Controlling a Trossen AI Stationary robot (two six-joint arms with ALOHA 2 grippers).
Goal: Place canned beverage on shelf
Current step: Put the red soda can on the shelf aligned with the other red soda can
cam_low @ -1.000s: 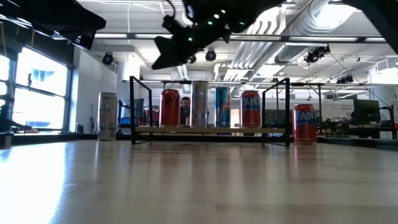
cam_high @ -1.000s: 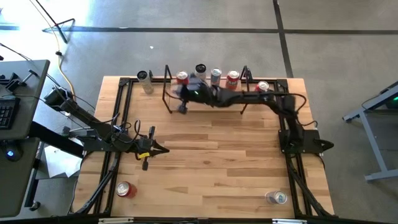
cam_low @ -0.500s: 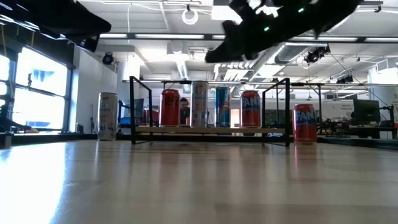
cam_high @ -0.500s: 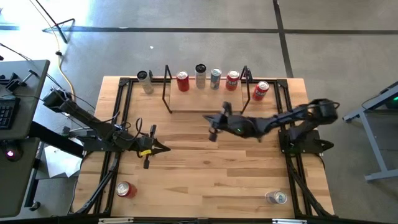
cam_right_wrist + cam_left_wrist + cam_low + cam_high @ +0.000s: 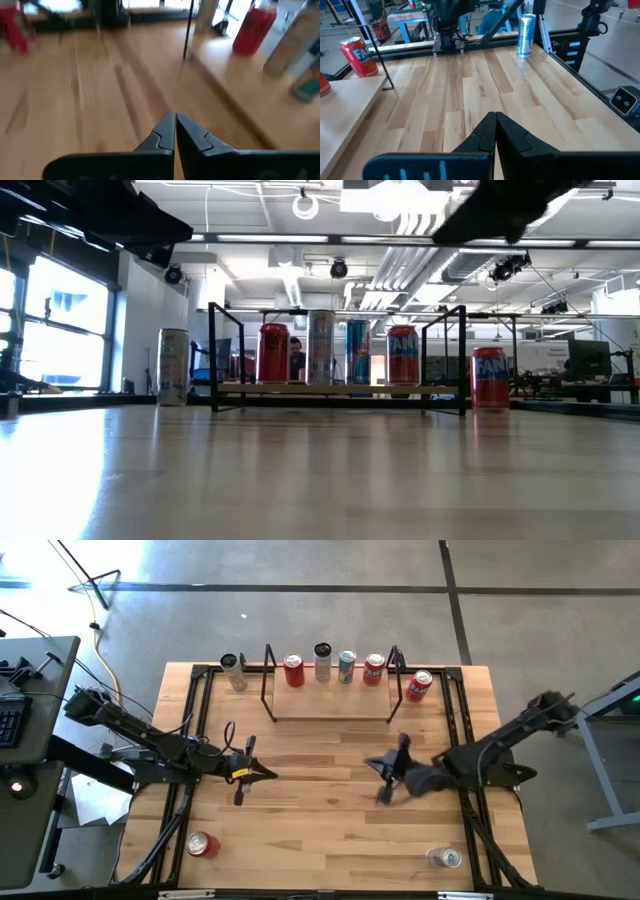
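Right gripper withdrawn from shelf, seemingly empty, fingers closed

Red cans, silver cans, light wooden shelf, black frame.

A grey desk (keyboard on it) beside the table.

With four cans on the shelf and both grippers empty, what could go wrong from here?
1. The shelf already carries four cans in a tight row; squeezing in another might knock a neighbour over.
2. The red can stands just outside the shelf's right-hand rod frame, so a grab there may clip the frame.
3. The right gripper, shut and empty over mid-table, must open before any approach or it could shove a can.
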